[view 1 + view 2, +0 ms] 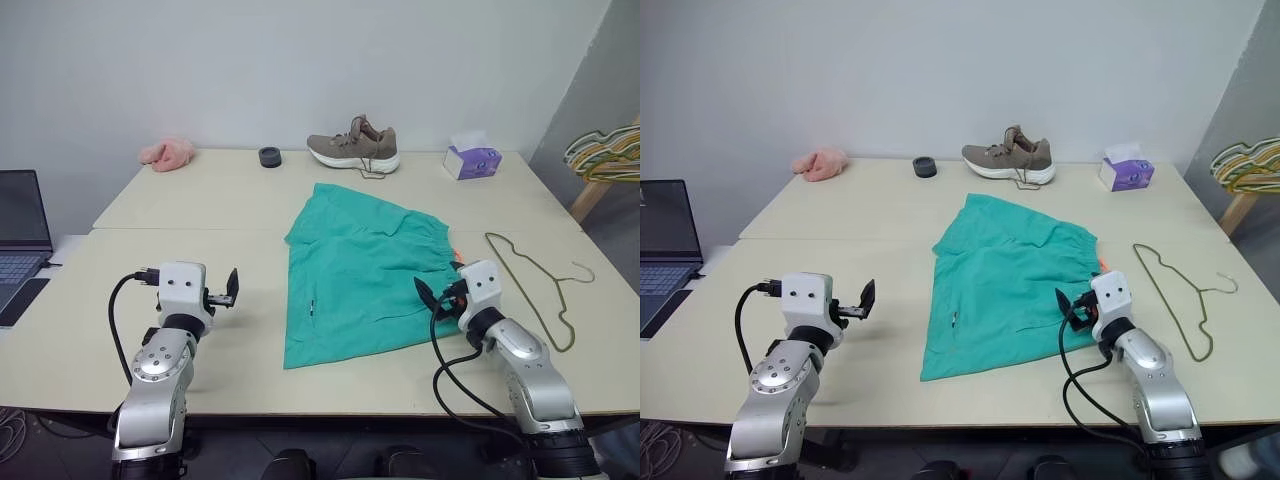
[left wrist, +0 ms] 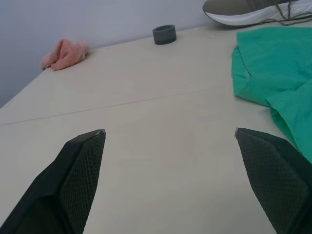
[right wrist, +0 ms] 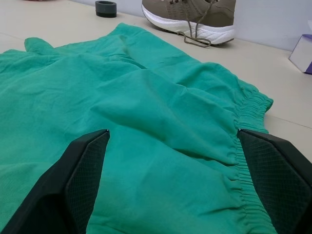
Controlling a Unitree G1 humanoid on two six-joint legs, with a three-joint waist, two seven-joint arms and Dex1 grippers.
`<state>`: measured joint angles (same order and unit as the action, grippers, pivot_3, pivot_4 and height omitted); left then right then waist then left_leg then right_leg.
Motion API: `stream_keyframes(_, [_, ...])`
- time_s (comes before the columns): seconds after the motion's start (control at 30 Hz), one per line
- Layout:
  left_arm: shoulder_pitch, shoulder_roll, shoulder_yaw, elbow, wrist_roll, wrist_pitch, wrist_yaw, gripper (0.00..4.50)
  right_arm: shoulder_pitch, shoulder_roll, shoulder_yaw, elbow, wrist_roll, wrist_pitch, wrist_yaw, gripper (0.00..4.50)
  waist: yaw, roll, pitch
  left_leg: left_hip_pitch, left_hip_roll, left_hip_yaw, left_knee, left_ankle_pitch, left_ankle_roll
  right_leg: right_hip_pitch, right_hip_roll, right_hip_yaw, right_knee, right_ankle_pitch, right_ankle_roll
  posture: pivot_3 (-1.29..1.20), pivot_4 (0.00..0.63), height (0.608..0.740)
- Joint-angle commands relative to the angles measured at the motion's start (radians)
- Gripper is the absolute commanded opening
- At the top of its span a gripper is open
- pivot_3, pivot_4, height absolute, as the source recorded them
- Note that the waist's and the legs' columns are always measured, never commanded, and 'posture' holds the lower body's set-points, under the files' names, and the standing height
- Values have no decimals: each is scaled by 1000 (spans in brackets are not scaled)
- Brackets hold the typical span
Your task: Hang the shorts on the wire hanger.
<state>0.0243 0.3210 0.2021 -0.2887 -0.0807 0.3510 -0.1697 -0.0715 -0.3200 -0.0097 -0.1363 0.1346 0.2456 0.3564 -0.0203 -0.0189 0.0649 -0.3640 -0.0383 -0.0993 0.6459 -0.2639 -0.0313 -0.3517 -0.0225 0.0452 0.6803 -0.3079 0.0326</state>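
1. We take the shorts [image 1: 360,275] as our landmark: they lie spread flat in the middle of the table [image 1: 200,205], waistband towards our right side, a small orange cord peeping out at that edge. Nothing is hung yet.

2. The wire hanger [image 1: 535,285] lies flat on the table to the right of the shorts, apart from them, hook pointing away from the cloth. Being thin and flush with the surface, we judge it may slide instead of lifting if pinched from above.

3. Our right gripper [image 1: 437,293] hovers over the right edge of the shorts by the waistband, jaws spread wide and holding nothing. Closing here could gather only the upper layer, so the garment would hang lopsided or slip off.

4. Our left gripper [image 1: 222,292] stands to the left of the shorts, well apart, over bare table, jaws equally wide and empty. If it reaches too late, the right side may drag the cloth alone and bunch it.

5. Dragging the shorts rightwards could push the hanger toward the table's right edge and perhaps over it.

6. Beyond the shorts sit a shoe [image 1: 354,148], a dark ring [image 1: 269,156], a pink cloth [image 1: 168,153] and a tissue box [image 1: 470,158]; a high sweep of fabric could catch the shoe's loose lace.

7. The bundle of coloured hangers [image 1: 605,153] far right of the shorts is the wrong target; we must not confuse it.
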Motion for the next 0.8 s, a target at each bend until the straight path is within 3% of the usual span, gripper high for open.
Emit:
stream_keyframes(0.03, [0, 14, -3, -59, 6, -39, -15, 4500, -21, -4, -6, -24, -1, -31, 10, 4468, 1, 0, 0, 0, 0, 0, 0, 0, 0, 0, 0, 0, 0, 0, 0, 23, 0, 740])
stream_keyframes(0.8, [10, 22, -17, -68, -33, -33, -101, 4500, -14, -16, -1, -64, 15, -17, 73, 4468, 18, 1, 0, 0, 0, 0, 0, 0, 0, 0, 0, 0, 0, 0, 0, 12, 0, 740])
